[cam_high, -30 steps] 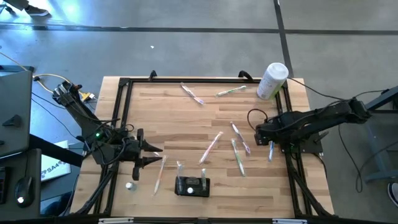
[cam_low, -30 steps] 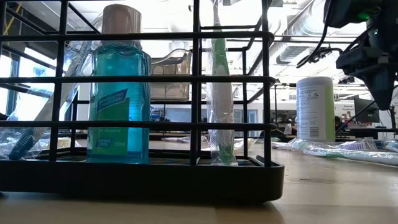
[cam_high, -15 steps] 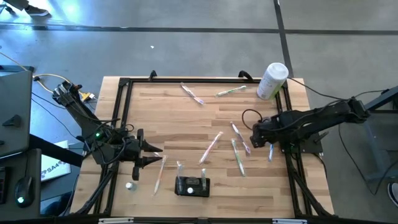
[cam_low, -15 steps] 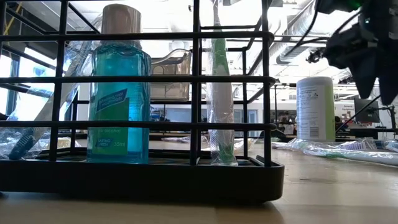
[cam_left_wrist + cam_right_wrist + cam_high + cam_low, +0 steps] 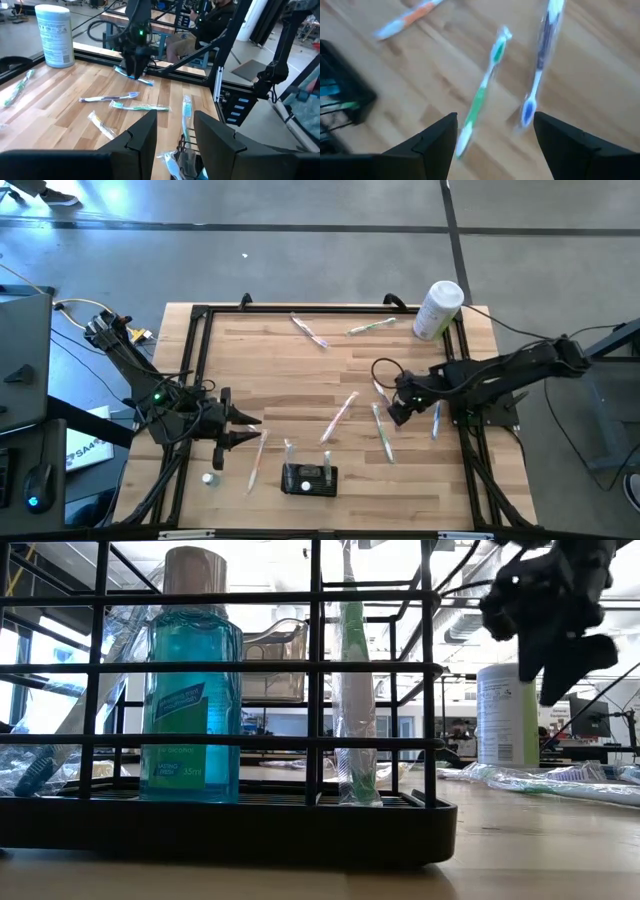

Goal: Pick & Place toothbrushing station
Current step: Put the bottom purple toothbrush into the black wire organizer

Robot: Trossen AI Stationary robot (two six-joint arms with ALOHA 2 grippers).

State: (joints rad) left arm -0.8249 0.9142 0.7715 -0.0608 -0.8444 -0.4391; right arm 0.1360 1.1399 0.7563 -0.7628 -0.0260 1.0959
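The right gripper (image 5: pixel 392 412) hangs above the wooden table (image 5: pixel 300 365), over the cluster of wrapped toothbrushes right of centre, with its jaws spread wide and nothing between them. In its wrist view the green toothbrush (image 5: pixel 481 97) lies straight ahead between the fingers, with the blue-and-purple toothbrush (image 5: pixel 540 60) just beside it. Judging by that framing, the green one is the likely target. To do this well, the gripper should come down with the fingers straddling the handle across its width, at mid-handle, and stay clear of its neighbour (the 2 lie near each other, so a skewed descent could nudge both). The plastic wrapping will probably be slippery, so a firm, centred close matters.

The toothbrushing station (image 5: pixel 308 479), a black wire rack, sits near the front edge of the table, well apart from the right gripper; the low view shows a blue mouthwash bottle (image 5: pixel 190 690) and 1 upright wrapped toothbrush (image 5: pixel 354 690) inside it.

The left gripper (image 5: pixel 250 430) waits raised at the table's left side, jaws partly open and holding nothing.

The table is light planked wood inside a black frame, with more toothbrushes scattered toward the back and a white wipes canister (image 5: pixel 437 309) at the right rear corner. Beyond is grey concrete floor; the left wrist view shows a seated person (image 5: pixel 200 30) behind the table.
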